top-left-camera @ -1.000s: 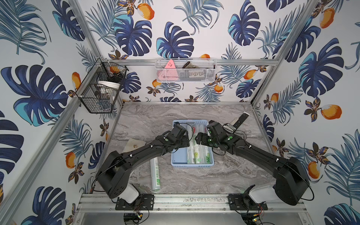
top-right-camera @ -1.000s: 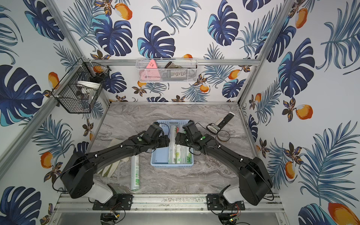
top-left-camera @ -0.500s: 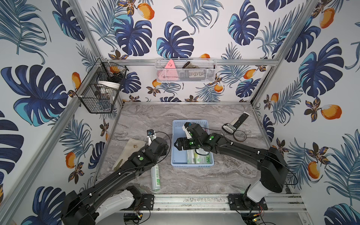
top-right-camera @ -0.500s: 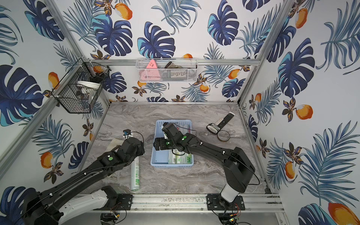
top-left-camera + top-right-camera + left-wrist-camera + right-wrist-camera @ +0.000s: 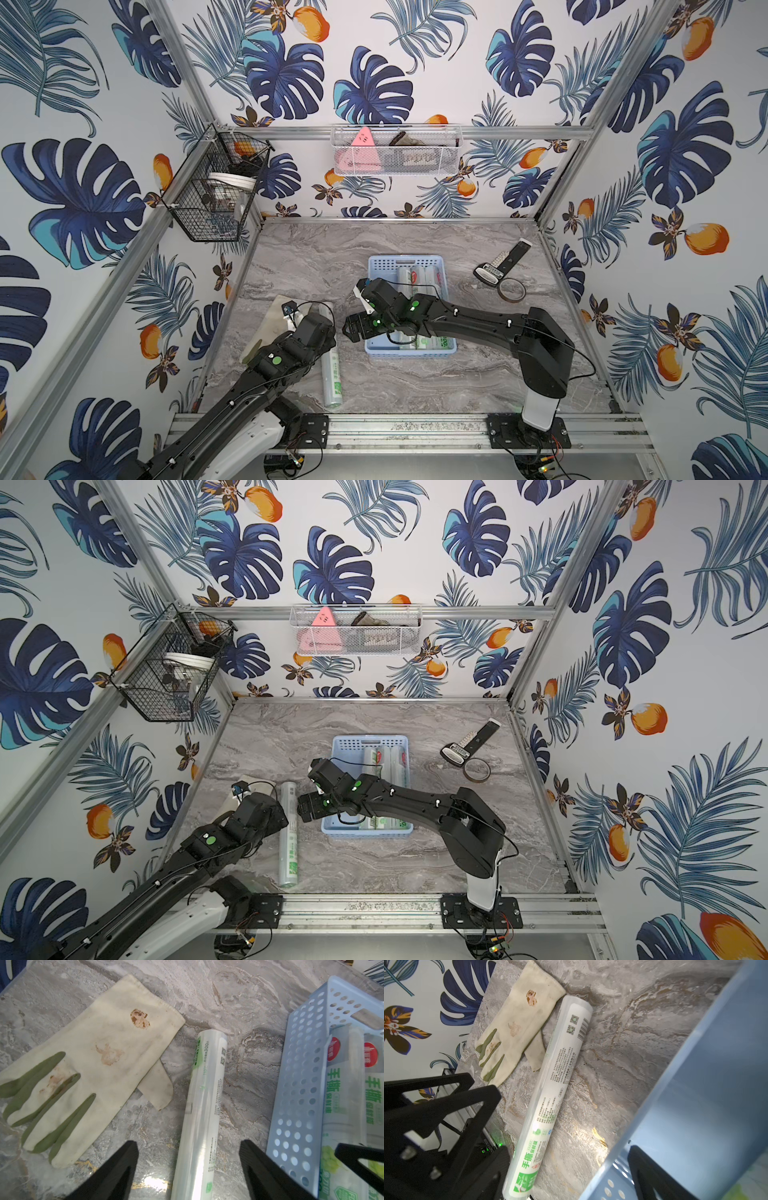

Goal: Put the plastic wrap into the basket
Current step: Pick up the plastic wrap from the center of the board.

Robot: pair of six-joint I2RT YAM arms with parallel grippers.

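On one marble tabletop point(image 5: 478, 382), a light blue basket point(image 5: 409, 261) holds three rolls of plastic wrap point(image 5: 417, 276) side by side. A fourth roll point(image 5: 332, 374) lies outside beside one stained glove point(image 5: 93, 1059), below the left gripper point(image 5: 187, 1144), whose jaws are spread and empty. The right gripper point(image 5: 353, 328) gapes empty at the basket's side wall.

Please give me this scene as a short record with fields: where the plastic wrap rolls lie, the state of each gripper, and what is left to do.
In basket: three rolls, side by side in the blue basket
Outside: loose roll, flat on the table between the basket and a stained glove
Left gripper: open, fingers on either side of the loose roll, not gripping it
Right gripper: open, empty, beside the basket's wall
Left to do: one roll
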